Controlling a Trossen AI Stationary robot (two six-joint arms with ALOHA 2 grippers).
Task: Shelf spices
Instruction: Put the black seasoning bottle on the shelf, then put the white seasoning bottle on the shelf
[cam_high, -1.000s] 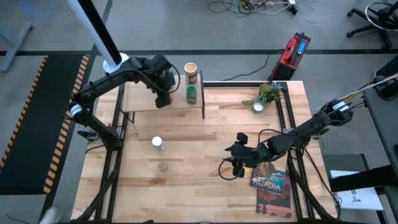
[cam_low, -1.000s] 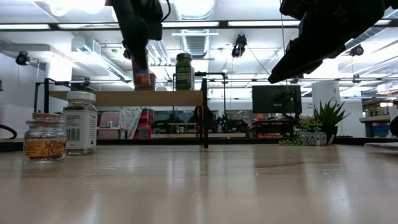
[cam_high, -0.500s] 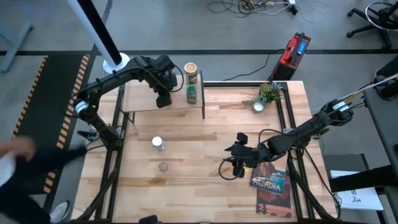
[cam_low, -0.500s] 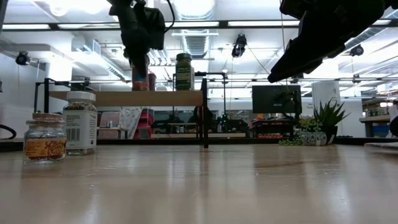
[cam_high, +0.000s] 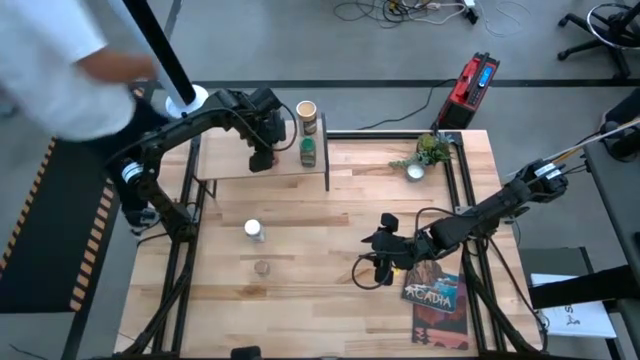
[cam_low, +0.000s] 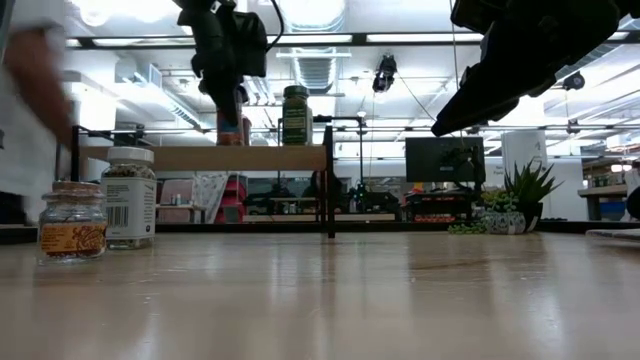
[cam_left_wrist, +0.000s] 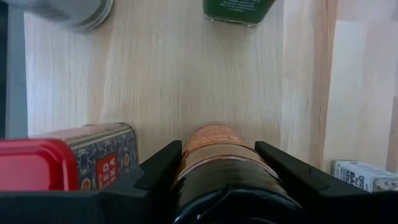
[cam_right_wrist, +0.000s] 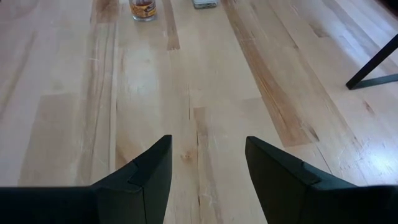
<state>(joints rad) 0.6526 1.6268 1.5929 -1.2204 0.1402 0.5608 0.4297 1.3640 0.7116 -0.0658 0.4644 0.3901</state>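
Observation:
The shelf (cam_high: 232, 166) stands at the table's far left. On it are a tan canister (cam_high: 307, 114), a green-lidded jar (cam_high: 308, 152) and a red tin (cam_left_wrist: 59, 163). My left gripper (cam_high: 262, 152) hangs over the shelf, shut on a dark-capped brown jar (cam_left_wrist: 214, 152) right beside the red tin. A white-capped jar (cam_high: 254, 230) and a small clear jar (cam_high: 262, 268) stand on the tabletop in front of the shelf. My right gripper (cam_high: 384, 266) hovers open over the table's right half, nothing between its fingers (cam_right_wrist: 149, 174). My left gripper pinches the brown jar's upper part (cam_left_wrist: 186, 163) between its two fingers, one on each side. The fingers come from above, pointing down. The jar stands upright below them (cam_low: 229, 122), its base at the shelf top; whether it rests there I cannot tell.
A small plant in a white pot (cam_high: 424, 156) sits at the far right and an "Acadia" book (cam_high: 434, 298) at the near right. A person in a white top (cam_high: 60, 60) moves past the table's far left corner. Bare wood lies in the table's middle.
In the low view my left gripper has come down a little over the shelf, and more of the brown jar shows below its fingers. A person has come along the table's left side toward the far left corner.

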